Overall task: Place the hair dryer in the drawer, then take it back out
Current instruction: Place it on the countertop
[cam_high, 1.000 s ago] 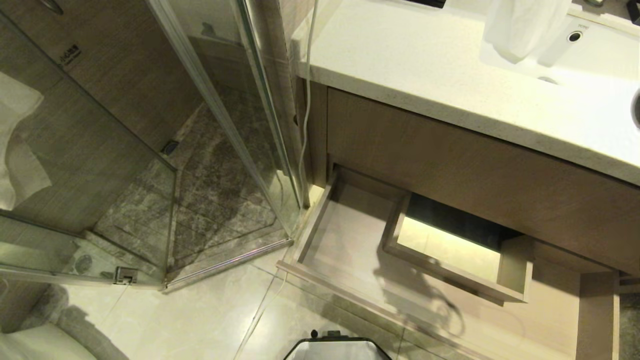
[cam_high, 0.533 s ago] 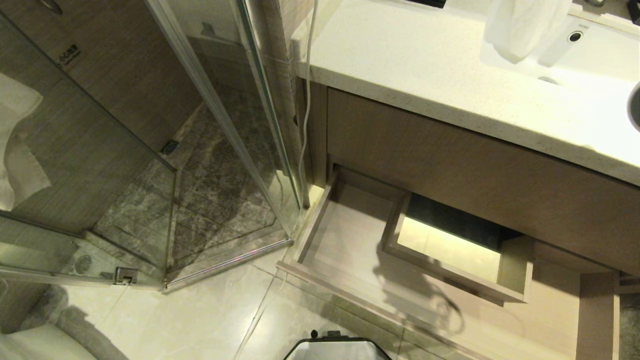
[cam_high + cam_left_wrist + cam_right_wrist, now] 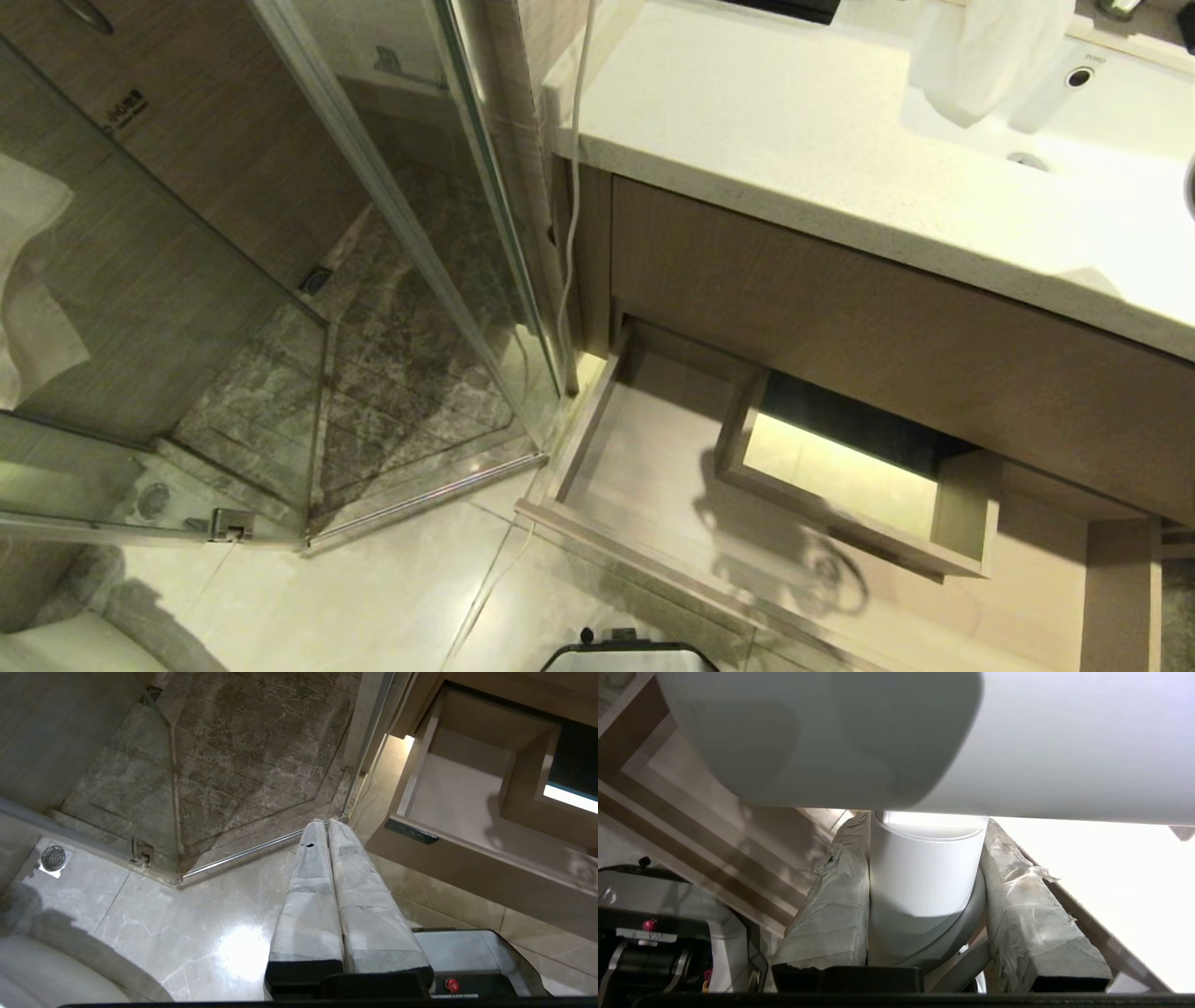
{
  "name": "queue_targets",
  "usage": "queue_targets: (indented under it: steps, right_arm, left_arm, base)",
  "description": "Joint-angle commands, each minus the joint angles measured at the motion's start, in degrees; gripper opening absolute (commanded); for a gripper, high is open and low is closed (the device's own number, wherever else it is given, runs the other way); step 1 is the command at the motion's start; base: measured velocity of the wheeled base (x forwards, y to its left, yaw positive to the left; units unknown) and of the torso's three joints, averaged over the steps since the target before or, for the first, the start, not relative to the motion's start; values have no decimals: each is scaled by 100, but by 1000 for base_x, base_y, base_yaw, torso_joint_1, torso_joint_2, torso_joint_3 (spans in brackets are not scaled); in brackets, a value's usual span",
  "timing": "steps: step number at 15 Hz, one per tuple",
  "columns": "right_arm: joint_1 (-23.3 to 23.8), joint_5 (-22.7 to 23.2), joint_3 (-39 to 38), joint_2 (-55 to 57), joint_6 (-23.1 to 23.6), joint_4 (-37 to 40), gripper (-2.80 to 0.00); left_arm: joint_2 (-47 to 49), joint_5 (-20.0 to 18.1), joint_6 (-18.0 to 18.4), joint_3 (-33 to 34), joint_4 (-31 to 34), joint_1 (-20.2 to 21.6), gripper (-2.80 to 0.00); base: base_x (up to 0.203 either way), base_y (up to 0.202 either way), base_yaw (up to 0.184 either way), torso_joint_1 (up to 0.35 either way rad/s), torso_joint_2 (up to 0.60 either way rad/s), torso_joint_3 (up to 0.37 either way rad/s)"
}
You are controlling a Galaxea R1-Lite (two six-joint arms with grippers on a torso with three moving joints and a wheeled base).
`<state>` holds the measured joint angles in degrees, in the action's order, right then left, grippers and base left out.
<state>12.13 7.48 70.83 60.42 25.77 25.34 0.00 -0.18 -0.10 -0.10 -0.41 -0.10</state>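
The hair dryer is white, and my right gripper is shut on its handle, with the wide barrel lying across above the taped fingers. Neither shows in the head view, where only their shadow falls on the drawer's floor. The drawer stands pulled open and holds nothing, its boxed cutout at mid-back. Its light wood lies below the held dryer. My left gripper hangs shut and parked over the floor, beside the drawer and its dark label.
A glass shower enclosure stands left of the vanity. The white countertop with a sink and a white cloth overhangs the plain wood panel. A white cord hangs at the corner. My base is close below.
The whole head picture has slid down a little, so the camera moved. The drawer stays open and the shadow on its floor has shifted a little.
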Motion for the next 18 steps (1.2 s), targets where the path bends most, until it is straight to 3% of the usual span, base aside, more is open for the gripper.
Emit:
queue_targets:
  steps: [1,14,18]
  right_arm:
    - [-4,8,10,-21,16,-3,-280]
    - [-407,351,104,45,297,-216,-280]
    - [-695,333,251,306,289,-93,-280]
  left_arm:
    - [9,1,-8,1,-2,1,-280]
    - [9,1,0,1,-2,1,-280]
    - [9,1,-8,1,-2,1,-280]
  base:
    - [0,0,0,245,2,235]
    - [0,0,0,303,-77,222]
    - [0,0,0,73,-28,43]
